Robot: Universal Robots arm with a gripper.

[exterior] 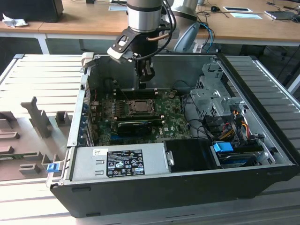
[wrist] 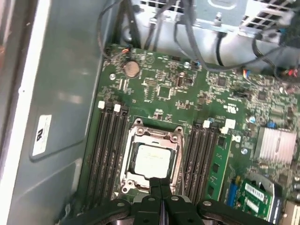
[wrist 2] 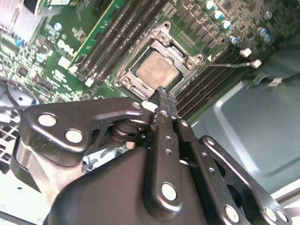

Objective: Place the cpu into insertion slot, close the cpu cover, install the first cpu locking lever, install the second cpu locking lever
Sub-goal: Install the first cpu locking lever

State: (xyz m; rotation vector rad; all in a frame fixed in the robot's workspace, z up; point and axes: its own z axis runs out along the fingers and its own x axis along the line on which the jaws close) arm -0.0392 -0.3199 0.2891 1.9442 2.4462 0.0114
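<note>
Using the clenched, empty gripper (wrist 2: 161,93), bear squarely on the projecting locking lever (wrist 2: 229,64) beside the closed cpu cover (wrist 2: 180,51).

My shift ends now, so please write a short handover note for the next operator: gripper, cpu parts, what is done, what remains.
The gripper is shut, holds nothing and hangs close over the socket's edge.
The cpu lies in the insertion slot, and the cpu cover lies flat around it.
Done: cpu placed; cover looks closed.
Left: both locking levers. One thin lever seems to stick out from the socket, so it is probably unlatched.
</note>
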